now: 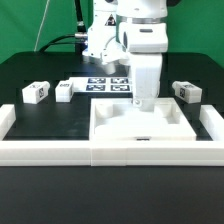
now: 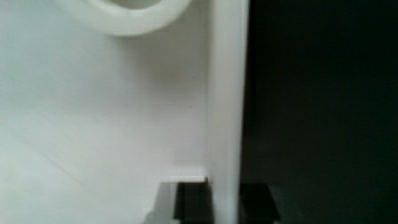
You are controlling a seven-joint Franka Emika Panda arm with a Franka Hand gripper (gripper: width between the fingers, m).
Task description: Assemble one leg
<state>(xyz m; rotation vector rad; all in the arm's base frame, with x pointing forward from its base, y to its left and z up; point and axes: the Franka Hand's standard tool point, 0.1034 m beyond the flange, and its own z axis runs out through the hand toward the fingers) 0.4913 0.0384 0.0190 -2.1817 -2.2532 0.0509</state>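
Your fingers (image 2: 191, 203) stand close together, one on each side of the panel's (image 1: 140, 125) thin rim. They pinch it. The gripper (image 1: 143, 103) sits at the panel's far edge, probably to square the panel so a socket (image 2: 134, 14) is reachable. One leg (image 1: 35, 92) and a second leg (image 1: 63, 90) lie unheld near the table's (image 1: 60, 115) edge on the exterior view's left. A third leg (image 1: 187, 91) lies near the opposite edge.
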